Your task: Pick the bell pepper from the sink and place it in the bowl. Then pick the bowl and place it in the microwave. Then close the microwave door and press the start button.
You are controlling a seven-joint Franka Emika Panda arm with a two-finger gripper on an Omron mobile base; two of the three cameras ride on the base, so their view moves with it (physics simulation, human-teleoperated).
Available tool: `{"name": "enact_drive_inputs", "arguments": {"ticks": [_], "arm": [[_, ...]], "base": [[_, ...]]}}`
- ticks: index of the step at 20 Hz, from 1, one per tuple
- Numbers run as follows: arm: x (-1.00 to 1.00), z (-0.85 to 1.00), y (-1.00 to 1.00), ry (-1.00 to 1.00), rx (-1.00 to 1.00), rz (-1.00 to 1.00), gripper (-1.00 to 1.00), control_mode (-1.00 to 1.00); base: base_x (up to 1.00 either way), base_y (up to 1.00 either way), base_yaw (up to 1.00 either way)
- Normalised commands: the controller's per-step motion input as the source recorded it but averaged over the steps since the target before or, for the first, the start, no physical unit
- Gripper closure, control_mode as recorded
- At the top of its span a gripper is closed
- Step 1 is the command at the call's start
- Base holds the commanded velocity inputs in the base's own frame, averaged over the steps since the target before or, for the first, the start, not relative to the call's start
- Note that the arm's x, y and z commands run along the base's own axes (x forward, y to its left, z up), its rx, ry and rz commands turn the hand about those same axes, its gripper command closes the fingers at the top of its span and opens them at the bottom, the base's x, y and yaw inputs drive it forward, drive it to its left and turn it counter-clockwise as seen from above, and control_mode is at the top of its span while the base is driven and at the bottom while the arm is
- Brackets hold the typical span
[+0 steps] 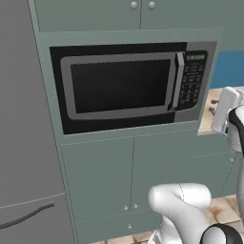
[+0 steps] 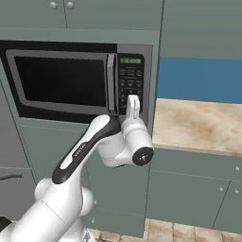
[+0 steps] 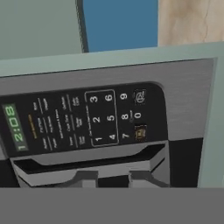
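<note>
We see a wall of grey-green cabinets (image 1: 100, 176) with the microwave (image 1: 131, 83) built into it, and two round knobs on the cupboard doors above it. To the right of it in the right base view there is a beige stone-pattern counter (image 2: 198, 125) under a blue wall panel (image 2: 201, 78); more cabinet fronts stand below the counter, and the floor has brown tiles. The microwave door (image 1: 119, 86) is shut, flat in its frame, with a dark window, a silver-grey frame and a vertical grey handle (image 1: 177, 81) on the right edge. The keypad panel (image 3: 87, 118) is black with number keys and a green display. Our gripper (image 2: 133, 107) points at the lower part of this panel, still a clear gap away from it. We cannot tell if the jaws are released or clenched
</note>
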Motion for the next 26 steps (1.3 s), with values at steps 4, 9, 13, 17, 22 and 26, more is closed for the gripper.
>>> {"name": "enact_drive_inputs", "arguments": {"ticks": [4, 9, 13, 17, 22, 26], "arm": [[0.48, -0.16, 0.0, 0.0, 0.0, 0.0, 1.0, -1.0], [0.49, -0.18, 0.0, 0.0, 0.0, 0.0, 1.0, -1.0], [0.3, -0.18, 0.0, 0.0, 0.0, 0.0, 1.0, -1.0], [0.27, -0.15, 0.0, 0.0, 0.0, 0.0, 1.0, -1.0], [0.34, -0.01, -0.03, 0.0, 0.0, 0.0, 1.0, -1.0], [0.11, 0.0, -0.12, -0.01, 0.01, 0.0, 1.0, -1.0]], "base": [[0.0, 0.0, 0.0], [0.0, 0.0, 0.0], [0.0, 0.0, 0.0], [0.0, 0.0, 0.0], [0.0, 0.0, 0.0], [0.0, 0.0, 0.0]]}}
